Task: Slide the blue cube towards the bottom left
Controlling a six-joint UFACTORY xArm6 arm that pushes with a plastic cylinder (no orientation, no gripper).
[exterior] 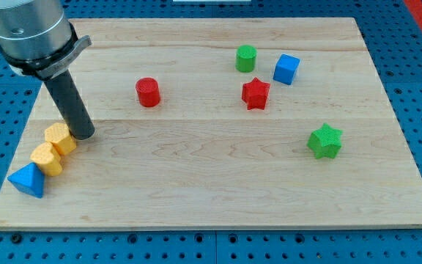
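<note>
The blue cube point(286, 69) sits at the view's upper right on the wooden board point(218, 183), just right of a green cylinder point(246, 58) and up and right of a red star point(255, 94). My tip point(83, 135) is far away at the view's left, touching or almost touching the right side of a yellow block point(61, 138). The dark rod rises from the tip to the arm's grey body at the view's top left.
A second yellow block point(47, 158) and a blue triangular block point(27, 180) lie in a line below the first yellow block, toward the bottom left corner. A red cylinder point(148, 92) stands left of centre. A green star point(324, 141) lies at the right.
</note>
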